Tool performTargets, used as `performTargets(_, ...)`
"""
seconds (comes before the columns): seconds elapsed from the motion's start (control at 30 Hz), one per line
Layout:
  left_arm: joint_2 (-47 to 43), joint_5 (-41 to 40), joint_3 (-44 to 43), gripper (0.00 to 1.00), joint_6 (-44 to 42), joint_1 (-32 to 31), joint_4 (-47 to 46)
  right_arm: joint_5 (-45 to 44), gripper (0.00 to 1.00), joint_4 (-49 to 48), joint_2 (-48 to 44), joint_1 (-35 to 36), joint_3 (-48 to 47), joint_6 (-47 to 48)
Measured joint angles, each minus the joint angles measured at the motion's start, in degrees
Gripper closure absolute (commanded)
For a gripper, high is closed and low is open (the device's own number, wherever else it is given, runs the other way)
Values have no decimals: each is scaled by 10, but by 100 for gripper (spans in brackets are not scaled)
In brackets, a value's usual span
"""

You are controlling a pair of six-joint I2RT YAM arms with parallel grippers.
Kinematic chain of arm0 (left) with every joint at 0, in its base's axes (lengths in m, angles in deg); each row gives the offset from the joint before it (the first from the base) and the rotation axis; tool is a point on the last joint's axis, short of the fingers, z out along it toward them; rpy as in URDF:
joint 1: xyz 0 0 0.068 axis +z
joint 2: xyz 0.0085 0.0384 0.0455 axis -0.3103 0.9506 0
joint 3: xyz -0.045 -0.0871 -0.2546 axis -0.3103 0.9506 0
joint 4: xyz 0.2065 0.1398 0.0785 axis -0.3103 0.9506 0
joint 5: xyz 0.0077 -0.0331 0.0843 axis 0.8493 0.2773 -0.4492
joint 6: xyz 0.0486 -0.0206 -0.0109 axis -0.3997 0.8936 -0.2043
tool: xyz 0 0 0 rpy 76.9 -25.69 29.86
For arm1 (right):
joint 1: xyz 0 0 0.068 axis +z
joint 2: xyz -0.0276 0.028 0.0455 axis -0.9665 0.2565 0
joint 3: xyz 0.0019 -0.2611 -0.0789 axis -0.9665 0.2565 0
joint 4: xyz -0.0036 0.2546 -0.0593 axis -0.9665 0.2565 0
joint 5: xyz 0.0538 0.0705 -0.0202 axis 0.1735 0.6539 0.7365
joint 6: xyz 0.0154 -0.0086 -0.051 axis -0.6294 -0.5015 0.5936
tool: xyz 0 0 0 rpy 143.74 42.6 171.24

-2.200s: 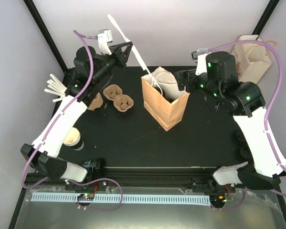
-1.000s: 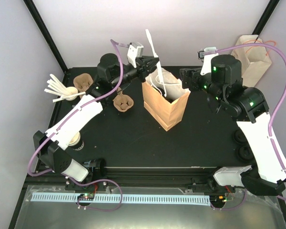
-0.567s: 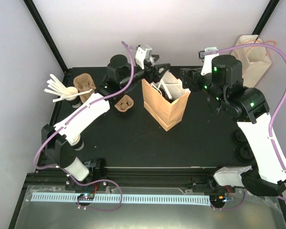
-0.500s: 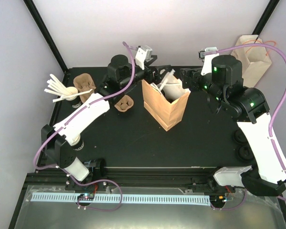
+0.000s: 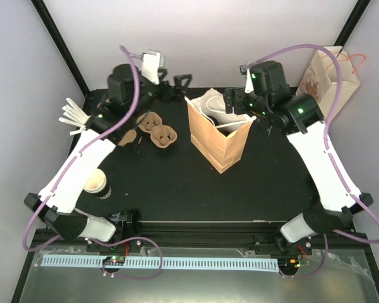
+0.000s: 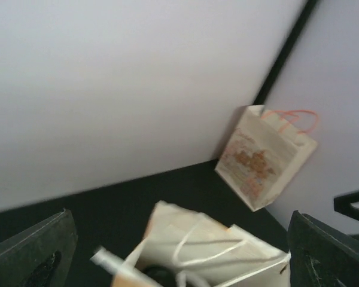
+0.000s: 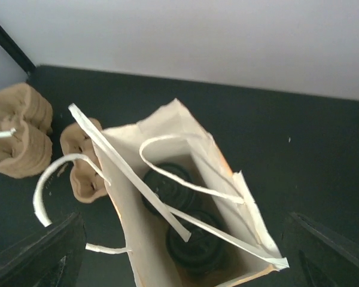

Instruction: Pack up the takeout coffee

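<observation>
Small tapered cream paper cup [image 5: 96, 182] on black worktop [image 5: 177, 183], near left edge: not yet packed. Centre: tall brown paper bag [image 5: 216, 142], two black round lids [image 7: 170, 182] inside, two white flat stirrers [image 7: 125, 169] leaning in. Far: left claw [image 5: 178, 86] spread, empty; right claw [image 7: 185, 218] spread over bag mouth.

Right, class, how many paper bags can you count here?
2: a tall brown paper bag mid-table; a cream printed paper bag in the far right corner. No others show.

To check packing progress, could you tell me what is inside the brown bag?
In the bag: two black lids and two slanting white stirrers. Whatever sits under the lids is covered.
</observation>
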Motion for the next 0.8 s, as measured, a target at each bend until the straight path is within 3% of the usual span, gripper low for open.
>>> performTargets(0.2,-25,82,35,1,115,144,105,22,8,61,77,-12,-32,-24)
performTargets(0.33,-27,147,101,1,146,197,151,32,8,95,106,-38,-36,-37)
performTargets(0.6,-49,194,163,1,133,210,209,20,7,107,107,-70,-13,-46)
performTargets(0.8,-161,156,263,1,105,210,186,-18,0,-20,-45,-70,187,-41)
